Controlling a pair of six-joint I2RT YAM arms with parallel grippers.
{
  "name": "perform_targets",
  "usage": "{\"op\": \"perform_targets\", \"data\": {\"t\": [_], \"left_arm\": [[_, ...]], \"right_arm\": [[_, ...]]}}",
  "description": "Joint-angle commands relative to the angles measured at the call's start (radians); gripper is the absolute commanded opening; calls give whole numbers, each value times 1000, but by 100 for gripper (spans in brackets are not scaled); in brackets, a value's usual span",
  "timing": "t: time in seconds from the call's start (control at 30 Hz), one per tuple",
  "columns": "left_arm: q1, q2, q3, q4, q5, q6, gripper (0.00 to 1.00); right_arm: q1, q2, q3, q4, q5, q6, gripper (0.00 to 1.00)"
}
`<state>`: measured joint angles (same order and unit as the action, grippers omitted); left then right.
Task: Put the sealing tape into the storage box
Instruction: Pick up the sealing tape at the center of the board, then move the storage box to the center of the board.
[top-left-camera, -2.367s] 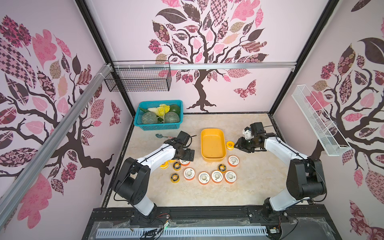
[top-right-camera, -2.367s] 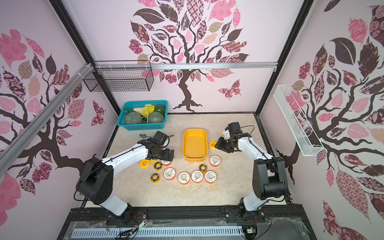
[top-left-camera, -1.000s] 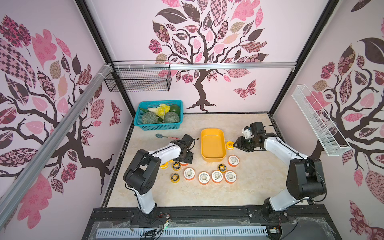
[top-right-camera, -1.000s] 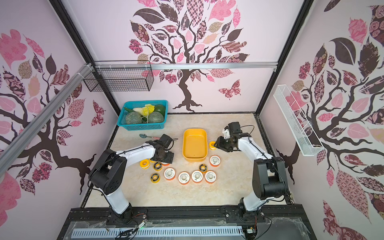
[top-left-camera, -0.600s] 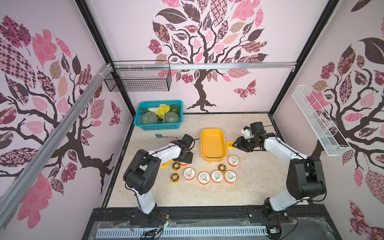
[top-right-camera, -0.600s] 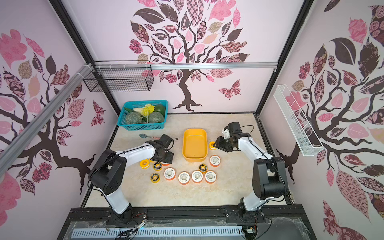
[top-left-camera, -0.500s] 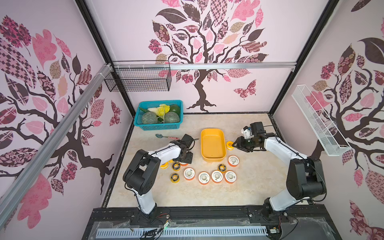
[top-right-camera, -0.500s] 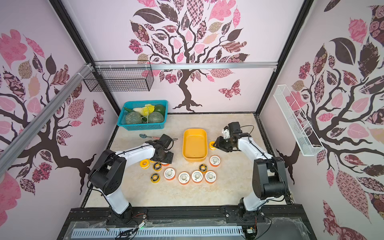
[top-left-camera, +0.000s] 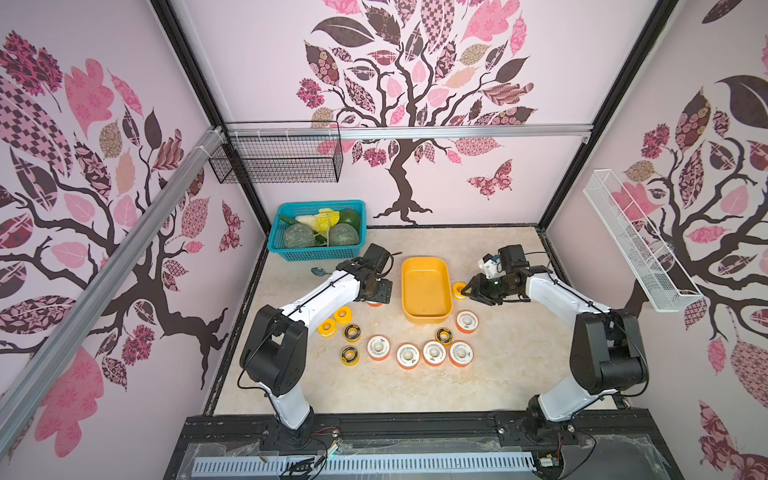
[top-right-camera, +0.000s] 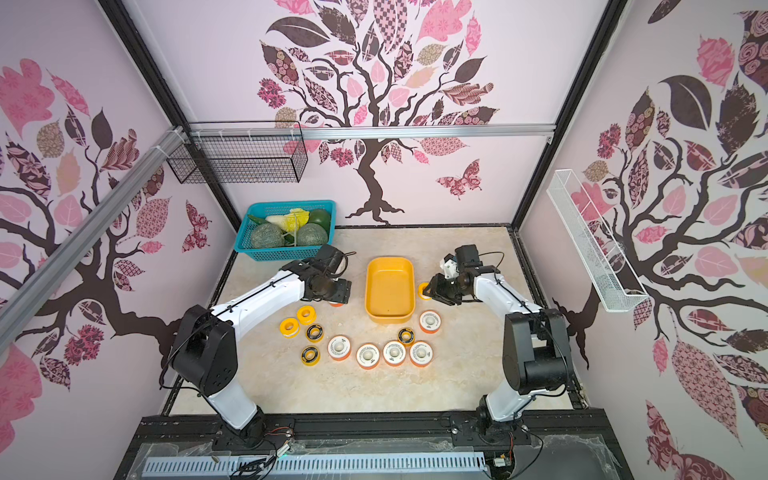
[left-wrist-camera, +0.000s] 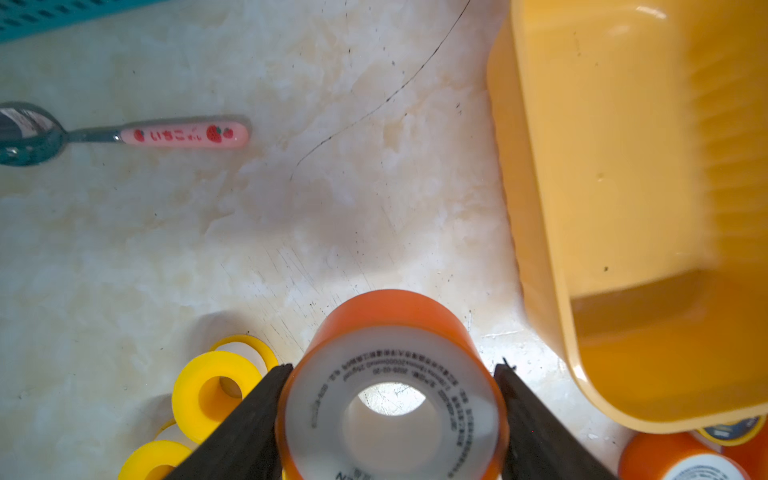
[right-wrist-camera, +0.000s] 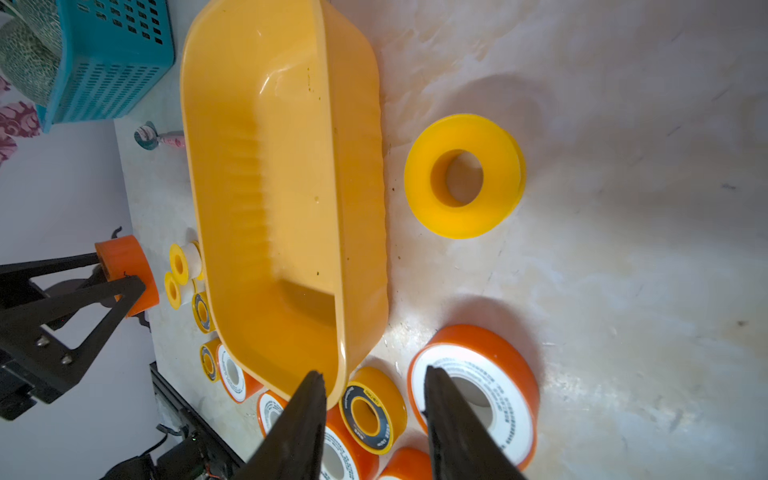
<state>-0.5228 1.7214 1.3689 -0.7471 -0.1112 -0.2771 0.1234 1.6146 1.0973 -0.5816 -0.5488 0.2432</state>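
zero spools in the storage box yet, it's empty. left end effector is clamped on one orange-rimmed spool right beside the box, maybe lifted a bit, hard to tell. right end effector hangs spread and empty near a plain yellow spool. ten other spools wait on the table.

The storage box sits mid-table. Just right of it lies a lone spool, with the right gripper beyond, jaws apart around nothing. Left of the box, the left gripper clamps a gripped spool. Farther left and forward lie four loose spools. Before the box runs a spool row, with a corner spool at its front right. Behind-left stands the basket, a spoon between.
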Motion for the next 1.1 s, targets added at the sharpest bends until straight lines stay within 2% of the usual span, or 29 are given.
{"op": "perform_targets", "data": {"t": [0.0, 0.13, 0.5, 0.77, 1.07], "left_arm": [[-6, 26, 83, -43, 13, 36, 70], [-10, 75, 181, -66, 37, 51, 70], [-13, 179, 362, -111, 85, 78, 70], [-22, 242, 449, -136, 109, 83, 70], [-47, 294, 506, -145, 120, 85, 70]], "right_arm": [[18, 39, 33, 14, -28, -11, 38], [31, 90, 87, 18, -21, -14, 33], [77, 280, 274, -22, 8, -24, 28], [103, 314, 299, -22, 11, -7, 20], [127, 294, 246, 20, 3, 33, 13]]}}
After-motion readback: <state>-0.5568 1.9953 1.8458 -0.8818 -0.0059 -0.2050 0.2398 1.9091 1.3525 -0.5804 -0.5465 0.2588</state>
